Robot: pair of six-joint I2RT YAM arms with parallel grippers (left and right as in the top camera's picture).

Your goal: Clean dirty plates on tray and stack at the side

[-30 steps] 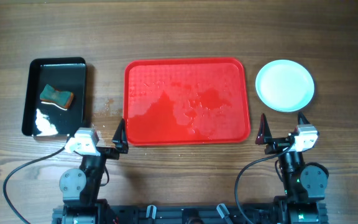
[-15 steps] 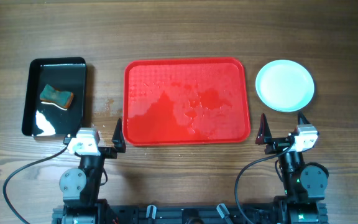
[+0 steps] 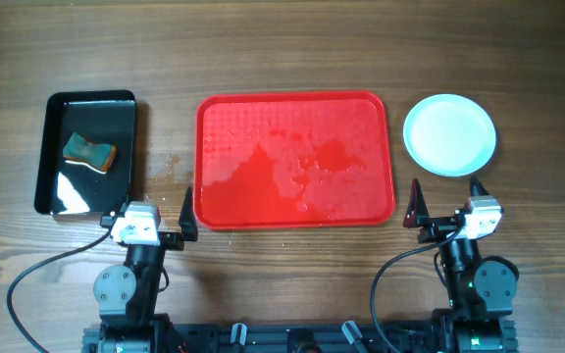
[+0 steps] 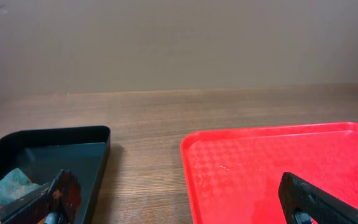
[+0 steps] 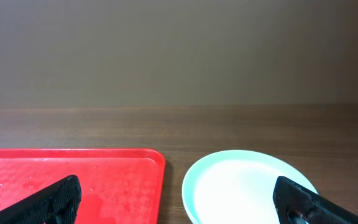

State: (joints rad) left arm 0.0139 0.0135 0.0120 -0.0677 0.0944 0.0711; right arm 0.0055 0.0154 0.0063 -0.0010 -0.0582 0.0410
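Red tray (image 3: 233,127) lies wet, black tray (image 3: 116,118) holds a sponge (image 3: 89,152); left claw (image 4: 178,182) and right claw (image 5: 176,183) gape empty.

Red rect. tray (image 3: 233,127) flat at mid-counter, long side left-right, surface wet w/ sheen. Pale mint plates (image 3: 449,134) just right of it, apart; stack count unclear.

On the worktop (image 3: 282,49) we count one red tray (image 3: 294,137), one black tray (image 3: 101,118), one sponge (image 3: 89,151) and one round pale plate (image 3: 449,134); whether others lie beneath it we cannot tell.
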